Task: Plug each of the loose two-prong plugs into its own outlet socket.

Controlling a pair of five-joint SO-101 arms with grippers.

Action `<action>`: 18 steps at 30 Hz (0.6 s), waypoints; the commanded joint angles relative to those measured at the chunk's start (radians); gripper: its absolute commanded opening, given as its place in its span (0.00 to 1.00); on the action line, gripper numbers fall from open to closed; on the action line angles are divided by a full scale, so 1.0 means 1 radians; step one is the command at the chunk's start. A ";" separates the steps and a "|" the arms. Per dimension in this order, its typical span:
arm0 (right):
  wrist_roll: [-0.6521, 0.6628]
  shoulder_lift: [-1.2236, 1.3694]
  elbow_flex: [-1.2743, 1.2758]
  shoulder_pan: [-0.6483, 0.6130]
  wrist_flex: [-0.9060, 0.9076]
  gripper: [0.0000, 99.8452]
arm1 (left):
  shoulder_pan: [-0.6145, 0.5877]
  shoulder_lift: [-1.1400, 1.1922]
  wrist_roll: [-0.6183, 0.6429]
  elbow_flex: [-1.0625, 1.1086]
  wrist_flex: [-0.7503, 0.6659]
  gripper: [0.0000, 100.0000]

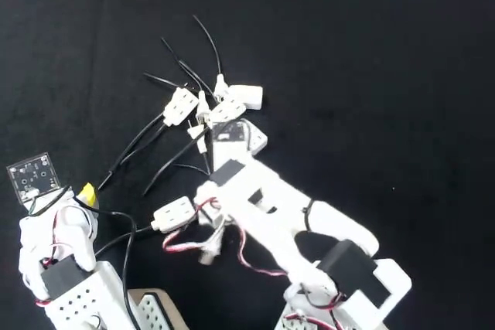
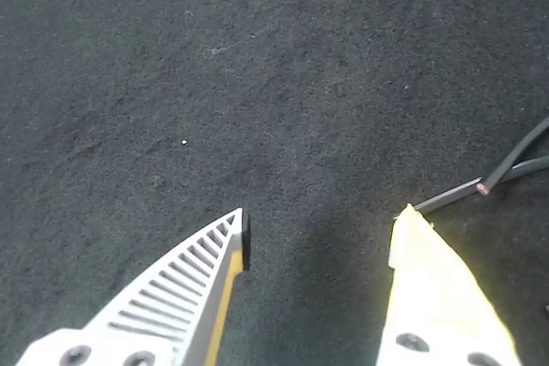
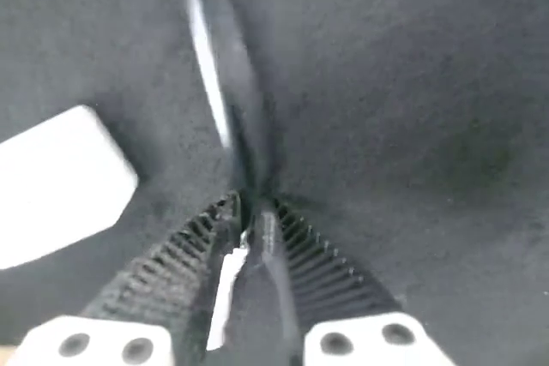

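High view: plugs [image 1: 220, 85] and sockets [image 1: 179, 106] heaped loose just ahead of right claw [image 3: 253, 209]; none judged seated. Right claw narrow, nipping a cable [image 3: 249, 139]. Left claw [image 2: 322, 220] wide over bare desk [image 2: 257, 57].

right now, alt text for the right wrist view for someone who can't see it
The right gripper is shut on a thin dark cord that runs away over the black table. A white block lies on the table beside the cord.

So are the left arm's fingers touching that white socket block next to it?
Apart. The high view shows a clear gap between the left arm's fingers and the white socket block.
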 commanded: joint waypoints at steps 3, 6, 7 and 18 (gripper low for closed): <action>0.071 -0.002 -0.064 0.081 -0.003 0.01 | 0.012 -0.005 -0.006 -0.010 -0.018 0.27; 0.124 -0.002 -0.067 0.086 -0.003 0.01 | 0.012 -0.005 -0.006 -0.010 -0.018 0.27; 0.141 -0.002 -0.077 0.087 -0.003 0.01 | 0.012 -0.005 -0.006 -0.010 -0.018 0.27; 0.856 0.021 -0.421 0.252 0.098 0.01 | 0.012 -0.005 -0.006 -0.010 -0.018 0.27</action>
